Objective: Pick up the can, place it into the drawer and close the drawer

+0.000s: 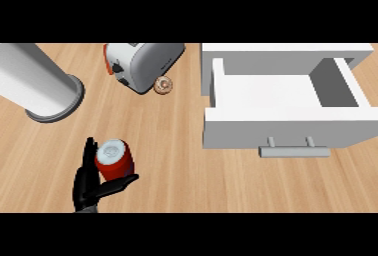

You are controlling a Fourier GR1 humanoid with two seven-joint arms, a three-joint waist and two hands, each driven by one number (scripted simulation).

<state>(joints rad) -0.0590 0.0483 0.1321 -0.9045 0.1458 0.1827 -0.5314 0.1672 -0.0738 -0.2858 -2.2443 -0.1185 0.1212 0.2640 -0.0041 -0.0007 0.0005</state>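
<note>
A red can [114, 160] with a silver top stands on the wooden counter at the lower left. My left hand [90, 182] is right beside it. Its fingers [89, 155] run straight up along the can's left side and its thumb [122, 184] reaches under the can's near side, so the can sits in the gap between them. At the right, the white drawer [284, 127] stands pulled out, with nothing in it and a grey handle [294, 149] on its front. My right hand shows nowhere.
A silver toaster [142, 62] stands at the back, with a small doughnut [163, 85] against it. A large grey cylinder [44, 85] rises at the back left. Bare wood lies between the can and the drawer.
</note>
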